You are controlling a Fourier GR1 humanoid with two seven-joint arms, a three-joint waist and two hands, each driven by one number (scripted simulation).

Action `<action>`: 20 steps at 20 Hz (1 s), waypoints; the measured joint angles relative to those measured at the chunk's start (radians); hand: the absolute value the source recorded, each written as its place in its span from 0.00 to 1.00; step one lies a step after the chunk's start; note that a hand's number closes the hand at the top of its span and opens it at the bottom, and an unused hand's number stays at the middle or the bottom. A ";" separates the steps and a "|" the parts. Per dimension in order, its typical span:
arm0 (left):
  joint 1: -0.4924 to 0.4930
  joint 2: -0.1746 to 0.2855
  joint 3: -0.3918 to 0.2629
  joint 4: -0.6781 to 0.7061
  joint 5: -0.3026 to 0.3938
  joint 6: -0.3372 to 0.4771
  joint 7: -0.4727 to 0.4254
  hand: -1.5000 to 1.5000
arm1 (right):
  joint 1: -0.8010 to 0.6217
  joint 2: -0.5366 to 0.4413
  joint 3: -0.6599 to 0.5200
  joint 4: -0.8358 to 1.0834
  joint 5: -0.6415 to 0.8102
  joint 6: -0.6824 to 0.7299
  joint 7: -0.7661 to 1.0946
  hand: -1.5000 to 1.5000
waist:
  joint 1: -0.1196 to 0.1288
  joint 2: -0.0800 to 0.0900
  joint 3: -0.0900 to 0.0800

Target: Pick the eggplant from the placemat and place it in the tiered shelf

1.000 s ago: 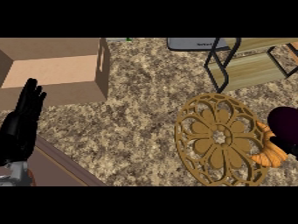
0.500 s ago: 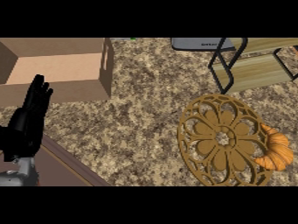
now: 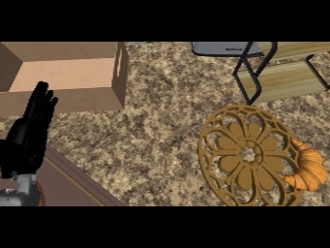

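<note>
Right hand gone from view; left hand (image 3: 26, 141) fingers (image 3: 41, 99) straight, empty, at left edge.

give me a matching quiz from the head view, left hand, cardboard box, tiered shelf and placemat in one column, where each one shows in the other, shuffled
Things:
1. left hand
2. cardboard box
3. tiered shelf
4. placemat

Places in the view:
a. upper right
b. lower left, open with fingers up
c. lower right
d. upper left

Pairs: 1-b, 2-d, 3-a, 4-c
</note>
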 measured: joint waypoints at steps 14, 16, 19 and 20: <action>-0.001 -0.021 0.019 0.013 -0.020 -0.032 -0.016 0.50 | -0.287 0.084 0.012 0.580 0.144 -0.195 -0.335 1.00 | 0.007 0.003 0.001; -0.006 -0.026 0.019 0.015 -0.027 -0.030 -0.017 0.50 | -0.328 0.099 0.020 0.661 0.169 -0.229 -0.376 1.00 | 0.009 0.004 0.001; -0.024 -0.023 0.032 0.034 -0.019 -0.041 -0.020 0.50 | -0.391 0.111 0.015 0.770 0.189 -0.264 -0.403 1.00 | 0.012 0.005 0.001; -0.022 -0.027 0.030 0.031 -0.019 -0.042 -0.020 0.50 | -0.402 0.114 -0.002 0.805 0.180 -0.277 -0.418 1.00 | 0.014 0.006 0.001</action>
